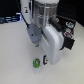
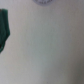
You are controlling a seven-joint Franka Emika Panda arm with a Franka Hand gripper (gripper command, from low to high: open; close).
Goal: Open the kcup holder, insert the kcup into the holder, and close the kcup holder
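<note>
The kcup (image 1: 36, 63) is a tiny green pod with blue and white bits. It sits on the white table toward the front. The kcup holder (image 1: 68, 34) is a black unit at the exterior view's right, mostly hidden behind the arm, and its drawer fronts are unclear. My gripper (image 1: 33, 39) is a large white shape hanging above the table, just right of the pod and apart from it. Its fingers are too blurred to read. The wrist view shows mostly bare table and no clear fingers.
My arm's large white end with a small dark mark (image 1: 44, 61) lies just to the pod's right in the exterior view. A blurred dark green shape (image 2: 4, 27) sits at the wrist view's edge. Dark clutter (image 1: 10, 19) lines the back.
</note>
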